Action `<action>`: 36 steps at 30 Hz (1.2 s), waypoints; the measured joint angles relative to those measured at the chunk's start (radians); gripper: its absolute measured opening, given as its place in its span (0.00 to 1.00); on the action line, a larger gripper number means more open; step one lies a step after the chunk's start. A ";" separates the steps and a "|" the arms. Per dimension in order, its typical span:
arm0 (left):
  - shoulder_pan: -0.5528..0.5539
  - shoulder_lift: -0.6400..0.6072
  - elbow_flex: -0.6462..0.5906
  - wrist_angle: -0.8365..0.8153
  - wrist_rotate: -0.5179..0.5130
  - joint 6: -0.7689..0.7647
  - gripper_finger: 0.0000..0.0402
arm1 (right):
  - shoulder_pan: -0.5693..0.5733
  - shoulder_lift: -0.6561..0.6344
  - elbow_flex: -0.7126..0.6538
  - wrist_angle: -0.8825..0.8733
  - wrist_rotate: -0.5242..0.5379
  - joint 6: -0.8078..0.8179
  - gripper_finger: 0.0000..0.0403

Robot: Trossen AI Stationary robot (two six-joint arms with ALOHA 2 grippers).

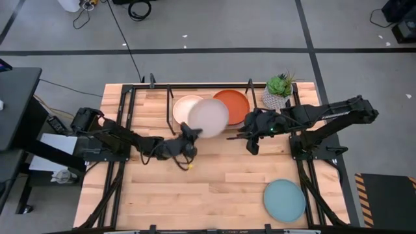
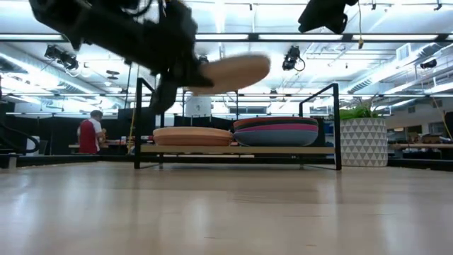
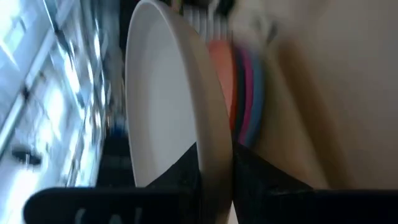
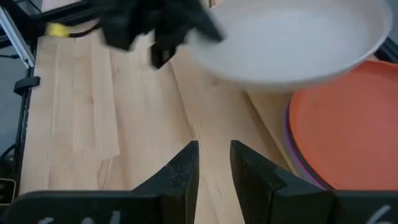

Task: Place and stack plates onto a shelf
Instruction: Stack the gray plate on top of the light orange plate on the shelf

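My left gripper (image 1: pixel 192 132) is shut on the grey-beige plate (image 1: pixel 208 117), which it carries in the air above the shelf (image 2: pixel 237 149); the low view shows the plate (image 2: pixel 235 71) tilted over the stacks. On the shelf lie a cream-peach-topped stack (image 1: pixel 184 107) and an orange-red-topped stack (image 1: pixel 233 104) with magenta and blue beneath (image 2: pixel 276 132). The light teal plate (image 1: pixel 284 199) lies flat on the tabletop near the right front. My right gripper (image 4: pixel 214 163) hangs over the table just in front of the orange-red stack, slightly open and empty. My left gripper pinches the grey-beige plate's rim (image 3: pixel 214 163) between its two fingers, one finger (image 3: pixel 180 174) on the hollow upper face and one on the underside. It comes level from the table's left and near side. The plate is lifted clear above the shelf, tilted.
A potted plant in a white patterned pot (image 1: pixel 278 92) stands at the shelf's right end. Black rod frames (image 2: pixel 334 120) rise at both shelf ends. Bare tabletop (image 1: pixel 214 188) spreads in front of the shelf. A person (image 2: pixel 90 133) stands far off in the room.
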 joint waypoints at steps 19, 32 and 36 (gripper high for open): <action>0.068 0.089 0.406 -0.950 -0.117 -0.732 0.15 | 0.052 0.072 -0.001 -0.002 0.009 -0.016 0.24; 0.128 0.140 0.415 -1.112 -0.112 -0.920 0.19 | 0.079 0.071 -0.001 -0.006 0.041 -0.016 0.24; 0.131 0.140 0.415 -1.116 -0.054 -0.920 0.29 | 0.079 0.071 -0.001 -0.004 0.049 -0.016 0.24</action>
